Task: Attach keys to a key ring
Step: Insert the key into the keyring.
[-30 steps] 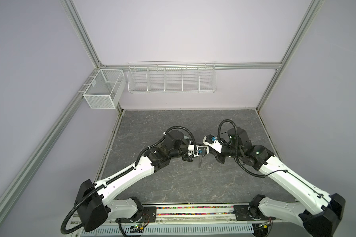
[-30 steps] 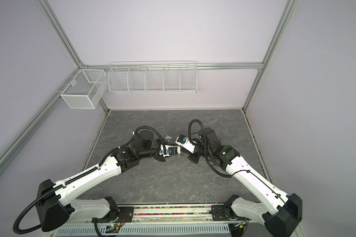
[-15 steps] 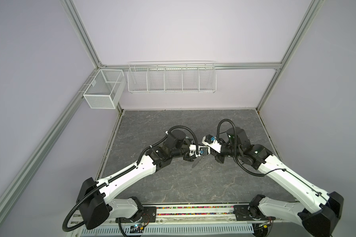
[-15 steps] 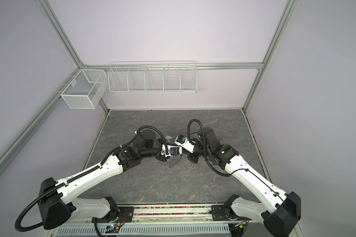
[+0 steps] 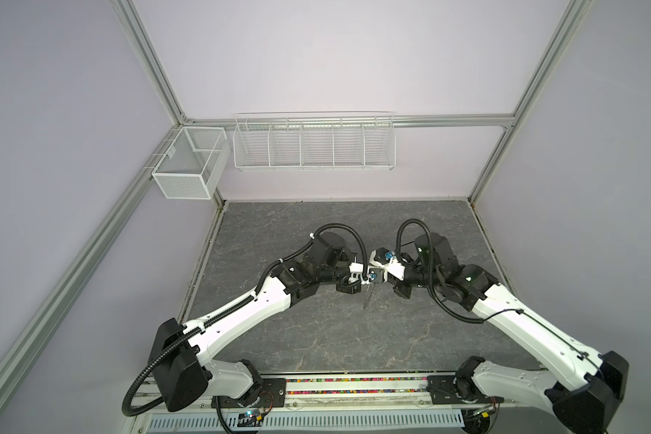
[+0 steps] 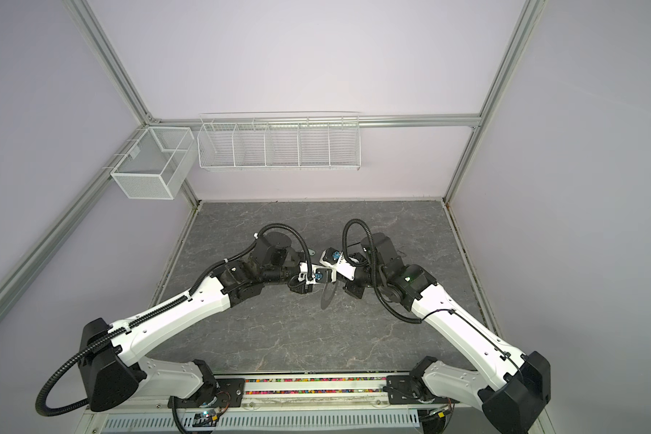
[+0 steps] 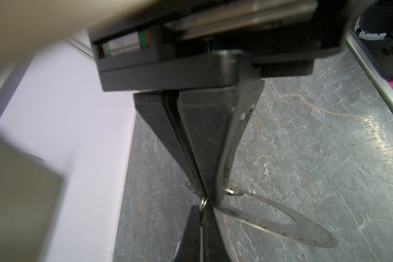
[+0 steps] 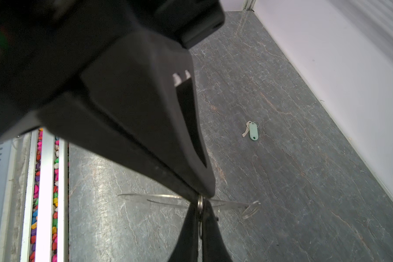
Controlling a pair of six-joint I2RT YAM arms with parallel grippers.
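Note:
Above the middle of the table, both grippers meet tip to tip over the key ring (image 5: 368, 297) (image 6: 327, 297), a flat grey disc hanging on edge. My left gripper (image 7: 202, 207) is shut on a small wire loop (image 7: 203, 201) at the disc's rim (image 7: 281, 229). My right gripper (image 8: 200, 205) is shut at the same spot on the key ring (image 8: 150, 197), which shows edge-on there. A second wire loop (image 8: 251, 209) sticks out from the rim. One key with a pale green tag (image 8: 253, 132) lies loose on the table beyond the grippers.
The dark marbled table (image 5: 316, 338) is walled at the back and both sides. A white wire rack (image 5: 314, 142) and a mesh box (image 5: 188, 165) hang on the walls. Along the front edge runs a rail of coloured stones (image 8: 35, 192). Cable loops arch over both wrists.
My left gripper's jaws have closed onto the wire loop at the disc's rim. Both arms have stayed almost where they were, with the disc still hanging between them.

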